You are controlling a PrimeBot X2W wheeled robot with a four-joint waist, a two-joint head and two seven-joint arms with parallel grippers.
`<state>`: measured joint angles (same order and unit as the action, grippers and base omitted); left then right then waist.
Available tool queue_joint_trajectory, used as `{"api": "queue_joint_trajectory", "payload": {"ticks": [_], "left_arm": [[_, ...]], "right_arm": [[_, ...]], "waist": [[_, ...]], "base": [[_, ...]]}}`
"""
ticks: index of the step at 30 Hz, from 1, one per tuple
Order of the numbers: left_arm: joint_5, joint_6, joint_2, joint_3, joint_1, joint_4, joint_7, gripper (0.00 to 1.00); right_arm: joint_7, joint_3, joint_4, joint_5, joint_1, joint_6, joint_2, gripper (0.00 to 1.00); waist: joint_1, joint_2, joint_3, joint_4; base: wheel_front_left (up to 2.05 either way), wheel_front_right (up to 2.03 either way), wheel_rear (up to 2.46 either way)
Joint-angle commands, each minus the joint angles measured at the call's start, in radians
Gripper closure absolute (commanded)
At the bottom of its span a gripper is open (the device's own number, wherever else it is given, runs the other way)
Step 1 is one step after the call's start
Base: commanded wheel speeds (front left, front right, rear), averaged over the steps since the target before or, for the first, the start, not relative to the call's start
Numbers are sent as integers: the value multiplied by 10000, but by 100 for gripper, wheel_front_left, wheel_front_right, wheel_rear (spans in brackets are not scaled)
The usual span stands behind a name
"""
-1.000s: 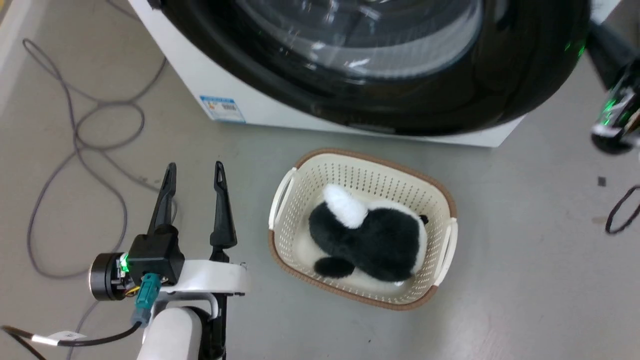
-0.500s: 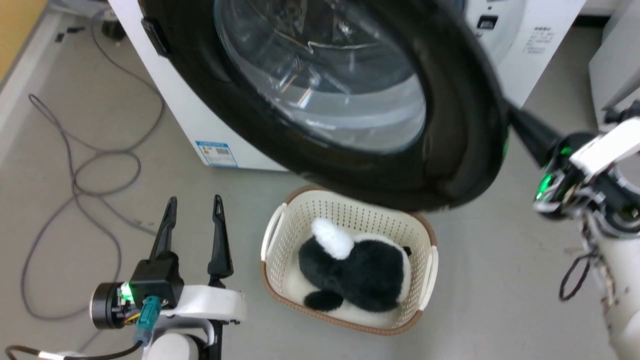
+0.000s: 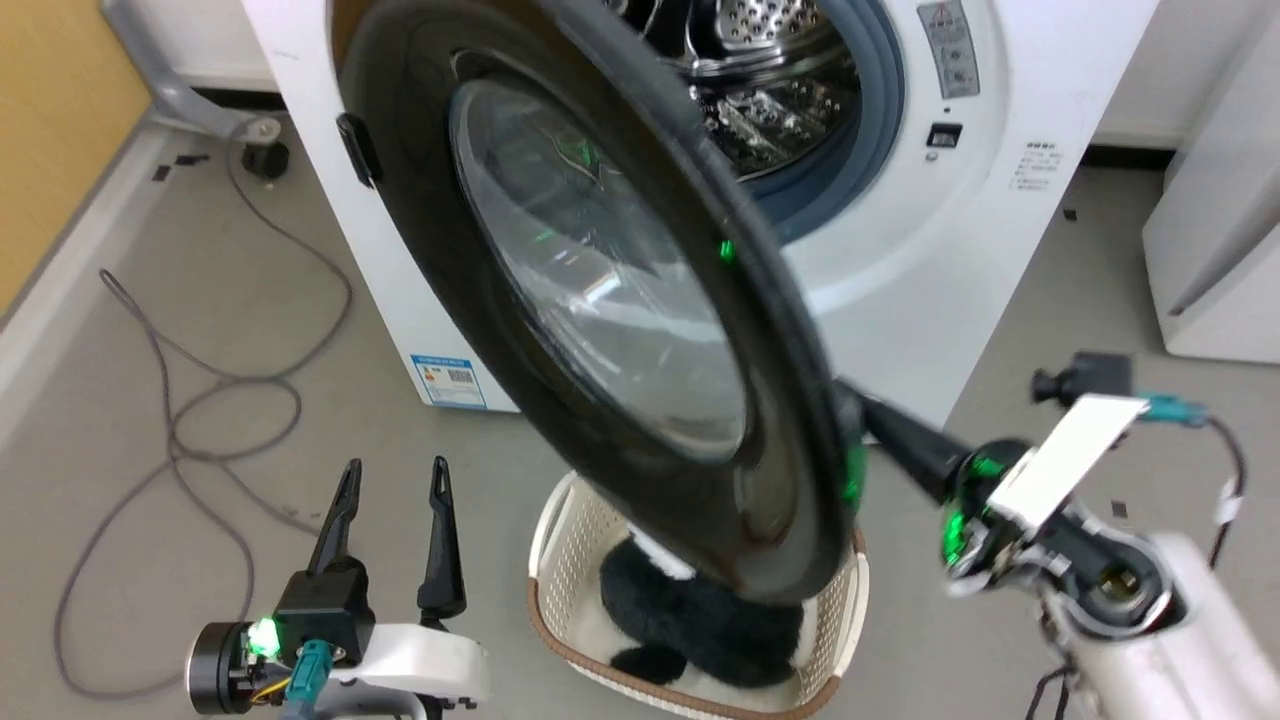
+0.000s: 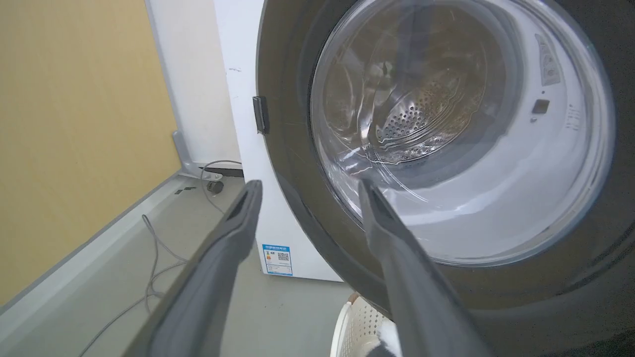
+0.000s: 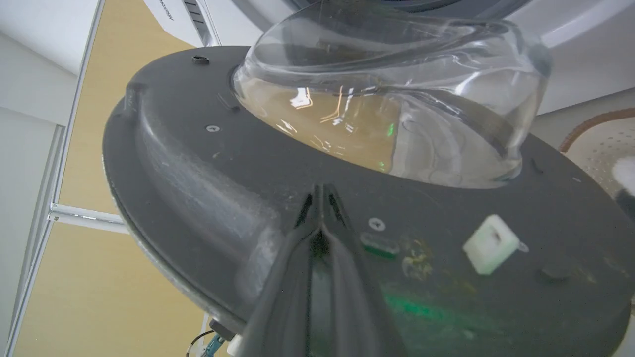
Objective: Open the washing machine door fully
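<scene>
the door stood half open across the centre of the head view, over the basket. the right gripper, fingers pinched together on nothing, pressed its inner face. the left gripper hung spread, lower left. next, i'd judge: a push farther toward frame left.

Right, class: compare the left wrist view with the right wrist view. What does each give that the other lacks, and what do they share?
Left wrist view: the outer face of the washing machine door, the steel drum seen through it, the blue label, a floor cable, the open left hand. Right wrist view: the door's inner face, its glass bowl's bulging side, a white block, the shut right hand with tips at that face. Shared: the door, the white washing machine, the cream basket, the yellow wall.
</scene>
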<state>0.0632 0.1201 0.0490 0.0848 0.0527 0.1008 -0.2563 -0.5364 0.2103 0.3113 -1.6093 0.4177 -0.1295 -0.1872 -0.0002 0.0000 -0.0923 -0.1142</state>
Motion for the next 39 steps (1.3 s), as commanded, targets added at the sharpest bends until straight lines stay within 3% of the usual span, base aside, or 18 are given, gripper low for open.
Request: {"api": "queue_joint_trajectory", "payload": {"ticks": [1, 14, 21, 25, 31, 36, 37, 39], "left_arm": [[-58, -65, 12, -8, -163, 26, -55, 0], [-307, -135, 30, -204, -589, -56, -55, 0], [-327, -260, 66, -276, -730, -171, -55, 0], [-317, -354, 81, -312, -760, -275, -55, 0], [-347, -521, 158, -353, -757, -518, -55, 0], [-374, -595, 213, -405, -793, -599, -55, 0], [-374, -595, 213, -405, -793, -599, -55, 0], [-381, -596, 219, -434, -831, -612, -55, 0]], "right_arm": [[-82, 179, -206, 89, -308, -12, 175, 100], [-519, 1749, -1472, 593, -1460, -12, 820, 100], [26, 1719, -2040, 819, -1914, -12, 754, 100], [1187, 1303, -2551, 1316, -2046, -12, 630, 100], [4083, 954, -3352, 3019, -2128, -12, 161, 100], [7189, 1252, -3271, 5698, -2140, -12, -840, 100], [7189, 1252, -3271, 5698, -2140, -12, -840, 100], [7819, 1210, -2915, 7277, -2103, -12, -1238, 100]], "waist": [[2, 0, 133, -42], [2, 0, 540, -185], [2, 0, 753, -175], [2, 0, 828, -147], [2, 0, 917, -103], [2, 0, 1006, -35], [2, 0, 1006, -35], [2, 0, 1043, 6]], "base": [[0, 0, 0], [0, 0, 0], [0, 0, 0], [0, 0, 0], [0, 0, 0], [0, 0, 0], [0, 0, 0], [0, 0, 0]]}}
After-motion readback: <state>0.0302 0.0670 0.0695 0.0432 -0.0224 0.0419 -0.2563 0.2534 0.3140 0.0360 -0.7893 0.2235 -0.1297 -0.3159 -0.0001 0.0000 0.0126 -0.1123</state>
